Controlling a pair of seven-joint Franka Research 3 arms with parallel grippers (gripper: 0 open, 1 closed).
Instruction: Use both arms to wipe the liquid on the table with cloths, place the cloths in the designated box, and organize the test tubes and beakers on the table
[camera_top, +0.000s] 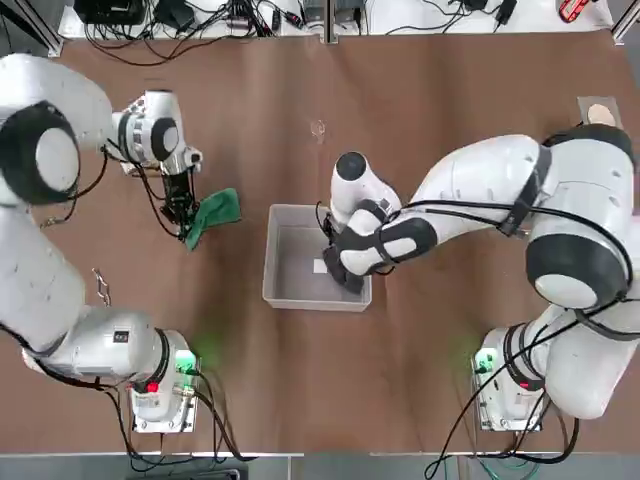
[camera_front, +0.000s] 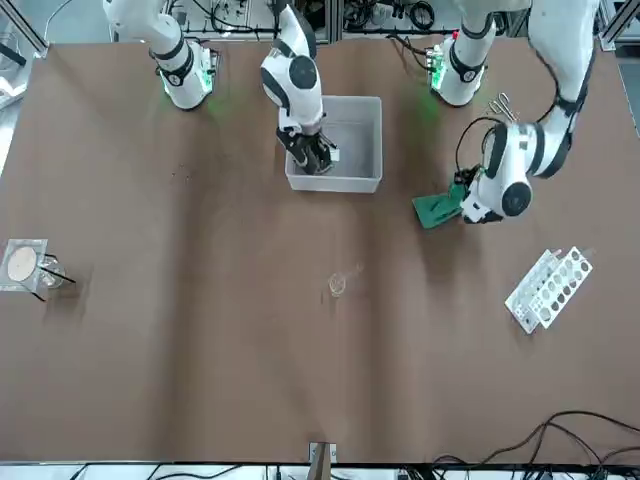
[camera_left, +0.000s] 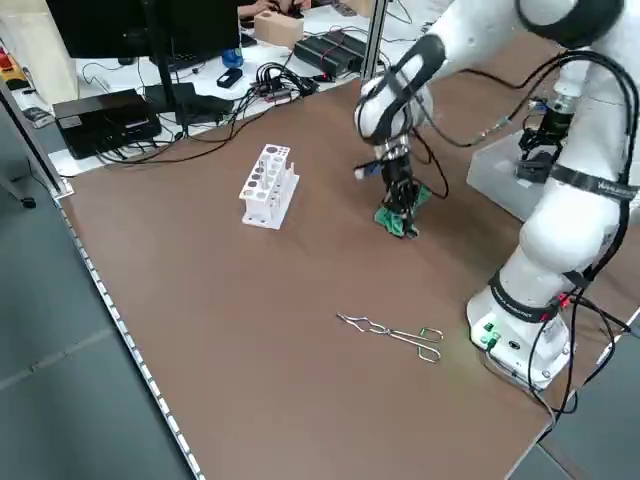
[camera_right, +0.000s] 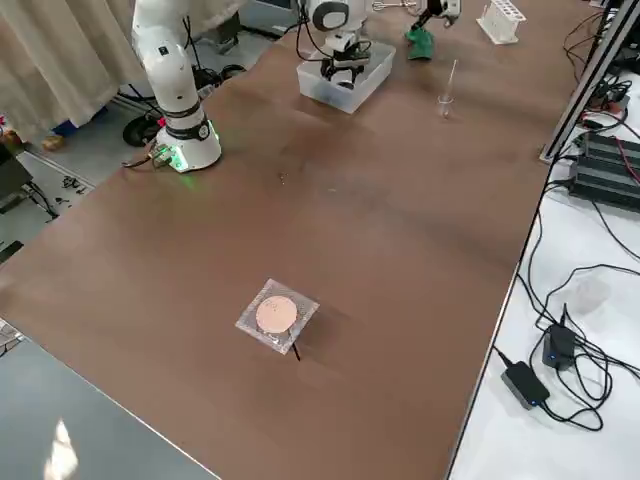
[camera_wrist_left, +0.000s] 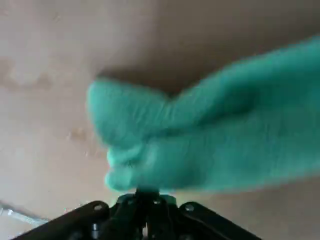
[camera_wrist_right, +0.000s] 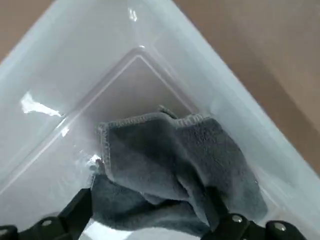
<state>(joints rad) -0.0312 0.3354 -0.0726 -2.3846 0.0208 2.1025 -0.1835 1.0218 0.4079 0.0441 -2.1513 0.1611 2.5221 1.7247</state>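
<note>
The translucent whitish plastic box (camera_top: 290, 296) lies to the right of the left gripper (camera_top: 186, 226), which is closed on the bright green cloth (camera_top: 214, 214). The right gripper (camera_wrist_right: 155, 227) stands wide above the dark grey cloth (camera_wrist_right: 172, 172) inside that box.

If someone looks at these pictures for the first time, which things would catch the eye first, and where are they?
The bright green cloth stands out most: the left pincer is shut on it, just left of the translucent box at the table's middle. Next is the right pincer, open inside that box, over the dark grey cloth lying in its corner.
</note>
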